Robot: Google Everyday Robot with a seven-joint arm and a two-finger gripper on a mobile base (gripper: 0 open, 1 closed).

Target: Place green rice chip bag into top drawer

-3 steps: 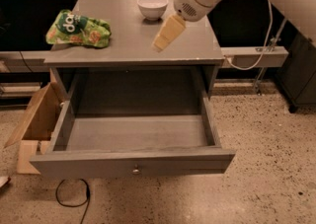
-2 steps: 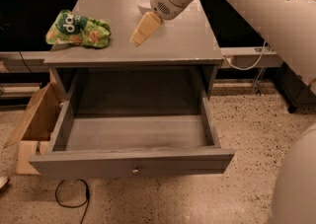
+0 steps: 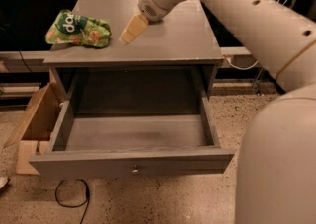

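Observation:
The green rice chip bag [image 3: 78, 29] lies crumpled on the left part of the grey cabinet top [image 3: 168, 45], its dark green logo facing up. The top drawer [image 3: 133, 161] is pulled fully open below, with a small round knob on its front panel, and nothing lies inside it. My gripper [image 3: 129, 31] hangs over the cabinet top on the white arm [image 3: 237, 11], its tan fingers pointing down-left, a short way right of the bag and apart from it.
A brown cardboard box [image 3: 34, 124] stands on the floor left of the drawer. A black cable [image 3: 69, 198] loops on the speckled floor in front. The robot's white body [image 3: 281, 164] fills the lower right. Shelves run behind the cabinet.
The arm has swung left across the cabinet top, bringing the gripper from the right side to just right of the bag. The white bowl at the back is now hidden by the arm.

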